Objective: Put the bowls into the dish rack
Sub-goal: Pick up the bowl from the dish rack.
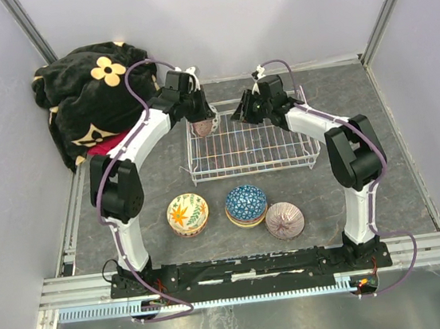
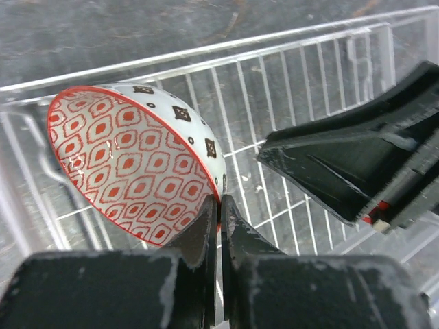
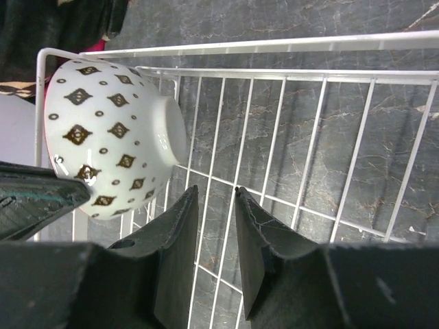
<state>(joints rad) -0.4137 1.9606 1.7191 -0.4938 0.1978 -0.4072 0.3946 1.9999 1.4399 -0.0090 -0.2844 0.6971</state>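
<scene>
Apparently over the dish rack, left fingers pinch the bowl at its rim.

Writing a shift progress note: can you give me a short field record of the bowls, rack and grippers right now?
left gripper: shut on rim of red-patterned bowl, tilted on edge over left end of dish rack
right gripper: slightly open, empty, above rack
bowls on table: floral bowl; blue bowl stacked on another; purple-white bowl
bowls lying free in rack: none seen
other: dark blanket, back left
</scene>
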